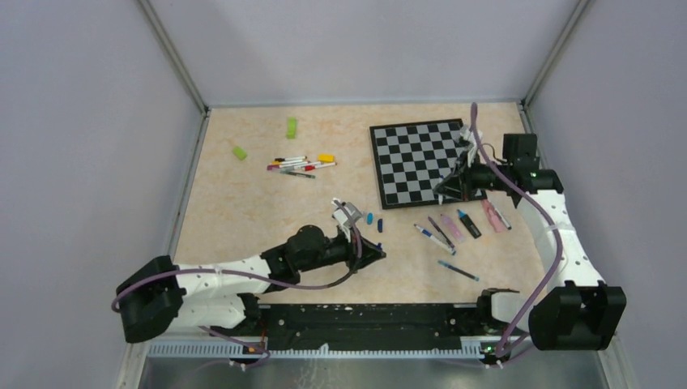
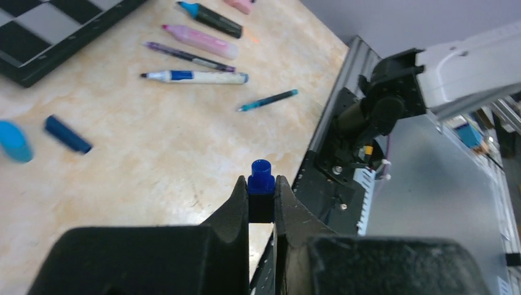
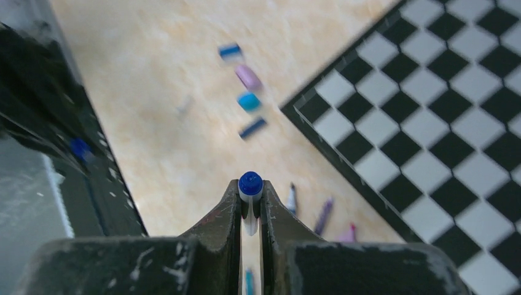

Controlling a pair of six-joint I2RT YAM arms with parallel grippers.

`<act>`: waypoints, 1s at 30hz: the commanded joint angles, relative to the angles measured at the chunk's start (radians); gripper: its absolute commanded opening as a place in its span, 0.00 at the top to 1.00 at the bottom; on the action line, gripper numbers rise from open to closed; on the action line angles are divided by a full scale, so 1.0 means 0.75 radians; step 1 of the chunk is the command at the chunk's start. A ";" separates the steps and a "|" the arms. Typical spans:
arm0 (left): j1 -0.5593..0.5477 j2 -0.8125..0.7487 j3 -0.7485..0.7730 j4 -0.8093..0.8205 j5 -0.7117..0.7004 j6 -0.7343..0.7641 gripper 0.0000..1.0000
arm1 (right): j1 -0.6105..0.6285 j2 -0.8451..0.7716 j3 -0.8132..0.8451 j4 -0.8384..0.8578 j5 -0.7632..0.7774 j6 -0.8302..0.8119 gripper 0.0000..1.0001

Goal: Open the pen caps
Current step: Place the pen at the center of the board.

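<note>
Left tool (image 2: 262,190): clamped on a small blue cap (image 2: 261,175), whose round end pokes out past the fingertips. It hangs over the surface (image 1: 243,211) towards the near edge, about midway between left and right.

Right tool (image 3: 250,198): closed tight on a white pen (image 3: 250,183) with a blue end, its tip standing just clear of the fingers. It is held above the middle of the near edge of the chessboard (image 1: 417,162).

Loose caps: a light blue cap (image 1: 369,218) and a dark blue cap (image 1: 379,224) lie side by side on the surface, just beyond the left tool and near the chessboard's near left corner.

Right-hand pens (image 1: 454,227): several markers, pink, black and white, lie scattered between the chessboard and the near edge. A thin teal pen (image 1: 458,270) lies nearest that edge.

Far pens (image 1: 300,166): a small bundle lies towards the far left corner, with a yellow block (image 1: 326,158) touching its right end.

Green blocks: one (image 1: 291,127) lies by the far edge and another (image 1: 240,152) closer to the left edge, both apart from the bundle.
</note>
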 commanded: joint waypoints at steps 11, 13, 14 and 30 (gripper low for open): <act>0.002 -0.460 -0.281 -0.209 -0.555 -0.012 1.00 | -0.030 -0.055 -0.239 -0.684 0.838 -0.824 0.97; 0.002 -0.479 -0.296 -0.210 -0.557 -0.020 1.00 | -0.012 -0.042 -0.293 -0.648 0.883 -0.821 0.97; 0.001 -0.487 -0.303 -0.208 -0.559 -0.025 1.00 | 0.028 -0.036 -0.324 -0.626 0.910 -0.815 0.97; 0.001 -0.544 -0.348 -0.202 -0.559 -0.050 1.00 | 0.157 0.108 -0.559 -0.299 1.157 -0.755 0.94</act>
